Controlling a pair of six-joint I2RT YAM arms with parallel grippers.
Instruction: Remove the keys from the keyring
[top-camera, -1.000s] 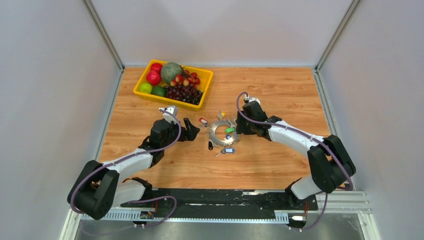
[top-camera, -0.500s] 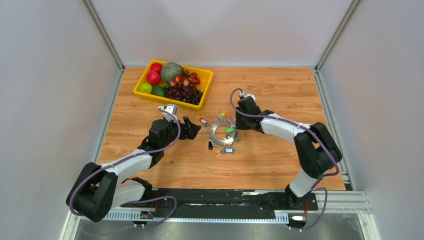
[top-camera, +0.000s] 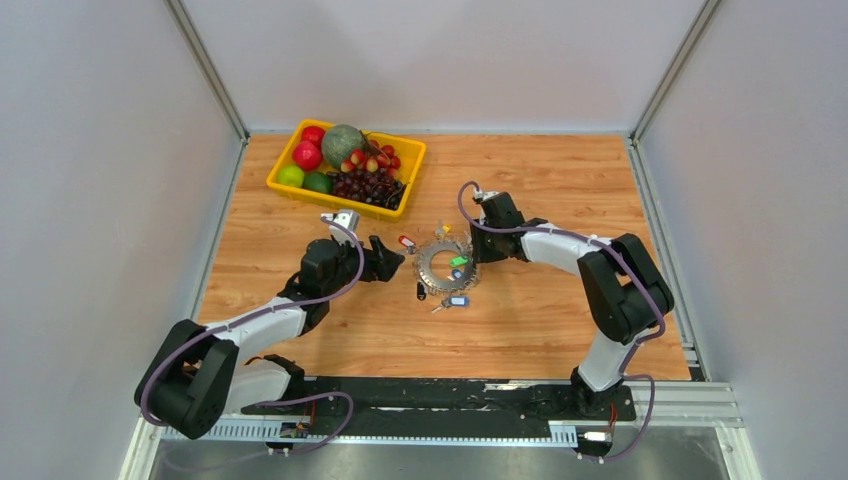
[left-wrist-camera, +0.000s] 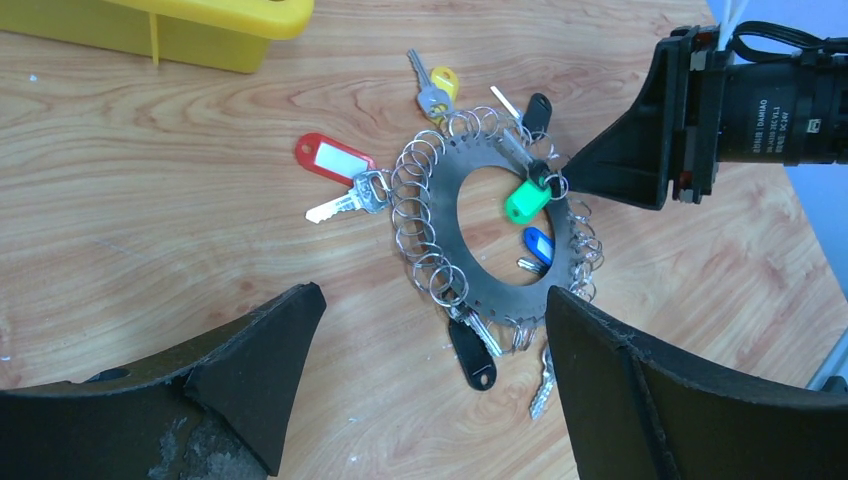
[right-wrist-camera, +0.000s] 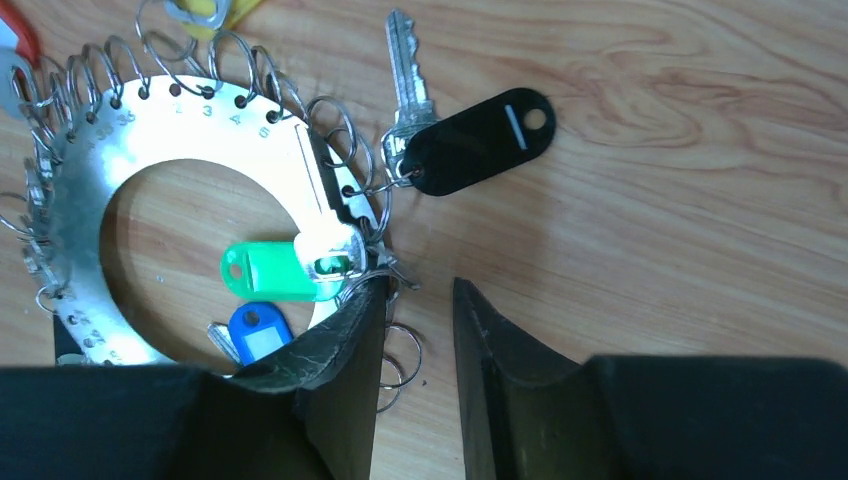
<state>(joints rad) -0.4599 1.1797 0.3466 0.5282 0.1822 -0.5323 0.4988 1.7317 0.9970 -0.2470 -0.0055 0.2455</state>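
Steel keyring lies flat mid-worktop, keys fanned around it. Right pincer, jaws narrow with nothing visibly clamped, sits at its right rim beside the green-tagged key; left pincer, wide open, hovers just left, apart.

Counter: light wood-grain top, and everything sits flat on it.
Back left: yellow tray parked near the far corner.
Centre: keyring lying flat, well apart from the tray.
Around it: keys fanned out on the wood, coloured heads splayed every way.
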